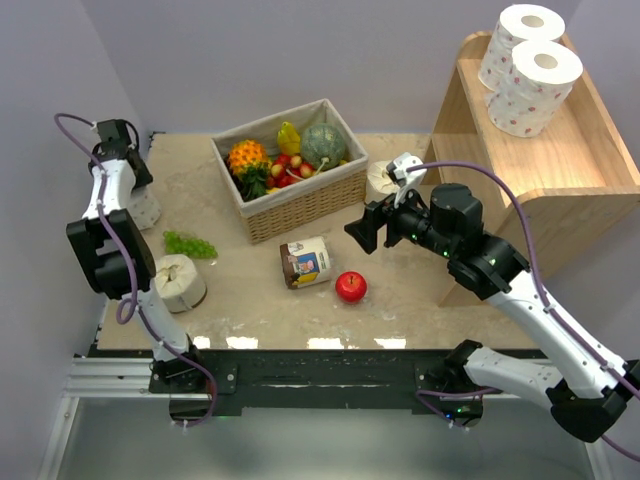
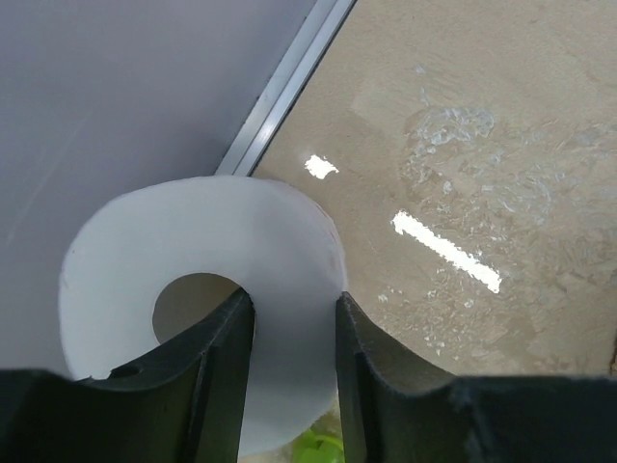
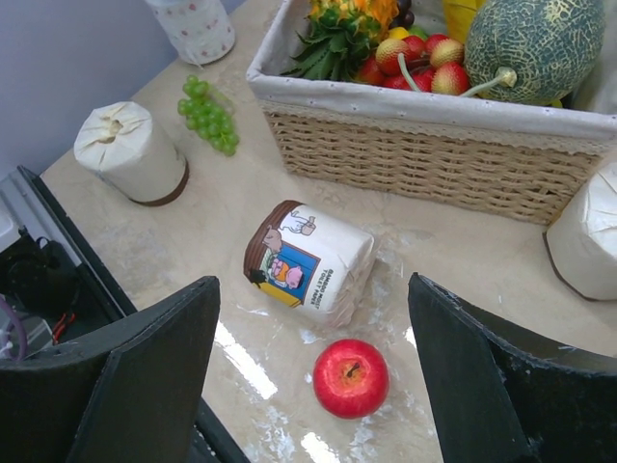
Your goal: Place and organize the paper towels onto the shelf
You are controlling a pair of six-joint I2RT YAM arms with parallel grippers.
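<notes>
Viewing from above, we find two pink-dotted paper towels (image 1: 528,68) together on the upper tier of the shelf (image 1: 600,160), and the right claw (image 1: 362,232) above the bench (image 1: 250,300). Left wrist: the left claw (image 2: 292,304) is narrow, pinching the wall of an upright white roll (image 2: 280,241). Right wrist: the right claw gapes wide over a wrapped roll on its side and an apple (image 3: 350,376), and two cream rolls (image 3: 130,152) stand on the bench.

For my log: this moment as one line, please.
left gripper: shut on roll | right gripper: open, empty | shelf: two rolls

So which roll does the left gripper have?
The dotted roll standing alone by the left wall; the left gripper pinches its rim, one finger inside the hollow.
</notes>
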